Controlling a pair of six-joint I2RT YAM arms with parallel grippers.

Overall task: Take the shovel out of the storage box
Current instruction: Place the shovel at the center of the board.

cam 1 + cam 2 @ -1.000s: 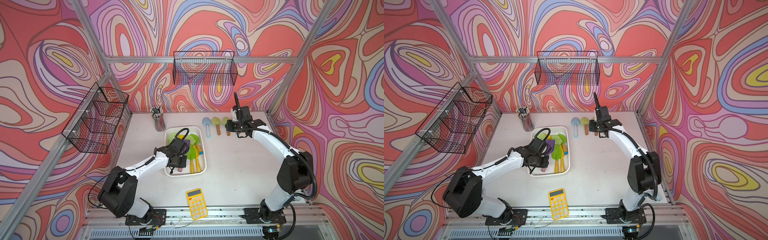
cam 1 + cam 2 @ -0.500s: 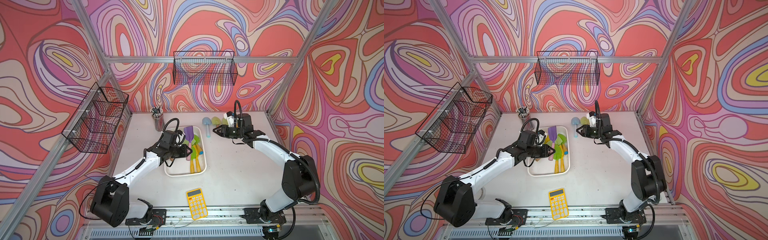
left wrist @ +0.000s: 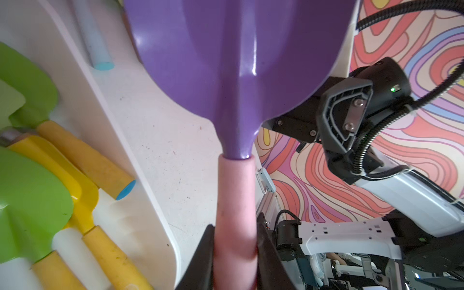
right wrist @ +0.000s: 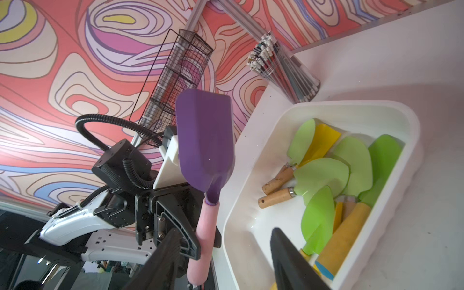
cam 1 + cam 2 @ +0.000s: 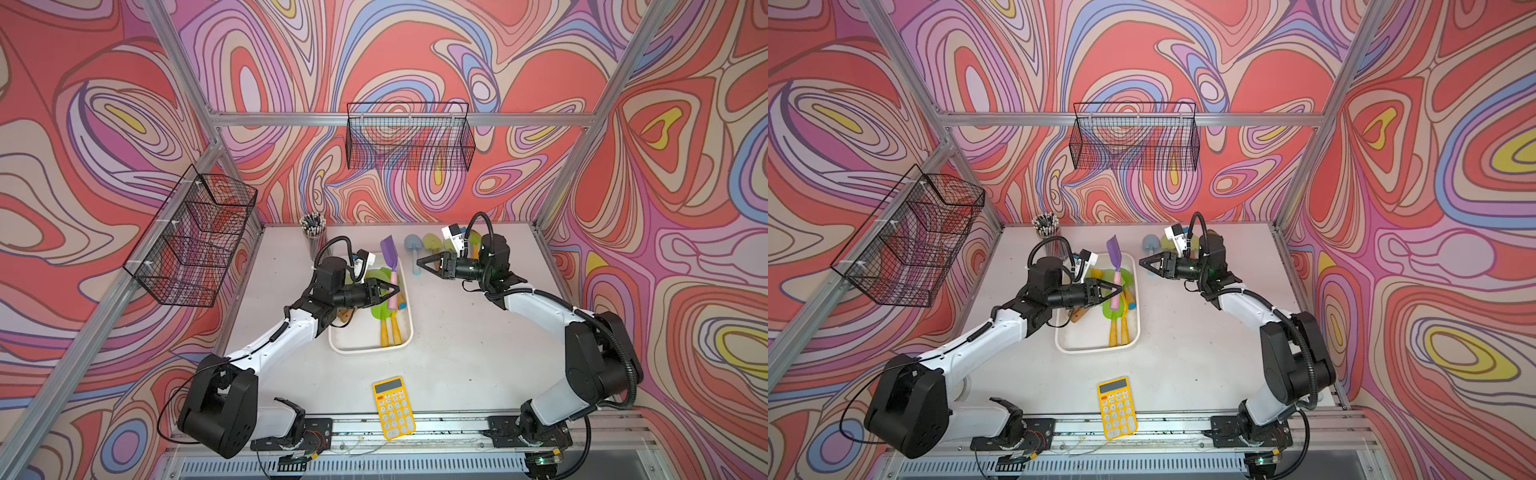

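Now the left fingers (image 5: 388,287) pinch the pink handle (image 3: 234,213) of the purple shovel (image 5: 390,250), holding it up over the white storage box (image 5: 370,350) on the tabletop (image 5: 457,353), while the right fingers (image 5: 424,264) are spread apart near it.

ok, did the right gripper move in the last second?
Yes. The right gripper has swung in toward the storage box and now sits near the box's far end.
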